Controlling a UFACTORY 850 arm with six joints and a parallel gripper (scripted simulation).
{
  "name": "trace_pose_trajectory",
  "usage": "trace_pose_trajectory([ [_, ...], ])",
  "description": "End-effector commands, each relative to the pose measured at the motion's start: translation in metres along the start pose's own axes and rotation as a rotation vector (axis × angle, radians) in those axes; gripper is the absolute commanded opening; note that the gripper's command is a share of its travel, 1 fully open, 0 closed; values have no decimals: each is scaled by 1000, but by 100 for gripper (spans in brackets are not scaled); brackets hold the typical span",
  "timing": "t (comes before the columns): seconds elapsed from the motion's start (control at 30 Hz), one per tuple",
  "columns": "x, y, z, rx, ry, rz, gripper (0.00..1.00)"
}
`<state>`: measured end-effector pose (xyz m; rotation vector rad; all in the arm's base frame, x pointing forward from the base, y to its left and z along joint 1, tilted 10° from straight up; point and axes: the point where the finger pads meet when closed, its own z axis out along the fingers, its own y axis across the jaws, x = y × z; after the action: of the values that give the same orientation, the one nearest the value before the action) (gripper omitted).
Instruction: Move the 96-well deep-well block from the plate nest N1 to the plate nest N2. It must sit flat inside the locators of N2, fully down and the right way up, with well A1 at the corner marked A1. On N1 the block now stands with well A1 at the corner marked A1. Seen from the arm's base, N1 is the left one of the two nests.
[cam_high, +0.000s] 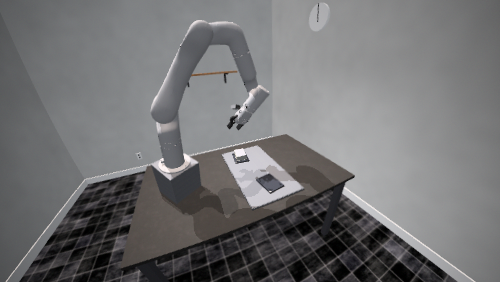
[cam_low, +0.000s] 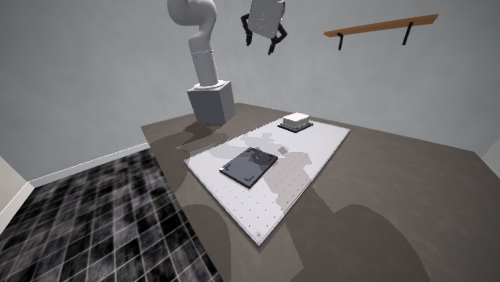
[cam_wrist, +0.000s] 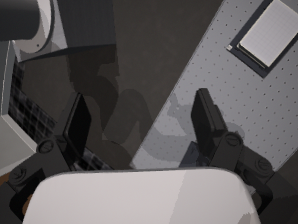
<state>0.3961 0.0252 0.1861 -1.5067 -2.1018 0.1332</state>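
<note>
Jaws spread wide and empty, the gripper (cam_low: 260, 40) hangs high above the table (cam_high: 320, 160), free to descend. On N1 (cam_low: 286, 127), the far nest, sits the block (cam_low: 296, 119); N2 (cam_low: 248, 167), nearer, lies bare to receive it.

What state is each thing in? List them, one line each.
gripper: open, empty, raised high above the table.
96-well deep-well block: upright, seated on plate nest N1.
plate nest N2: unoccupied.
white perforated board: flat on the table, carrying both nests.
</note>
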Motion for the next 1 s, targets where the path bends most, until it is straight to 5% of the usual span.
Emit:
trace_pose_trajectory([
  [0.0,0,0,-1,-1,-1,0,100],
  [0.53,0,0,-1,-1,-1,0,100],
  [0.67,-13,11,10,14,-104,83,100],
  [0.97,-35,33,27,6,-243,186,100],
])
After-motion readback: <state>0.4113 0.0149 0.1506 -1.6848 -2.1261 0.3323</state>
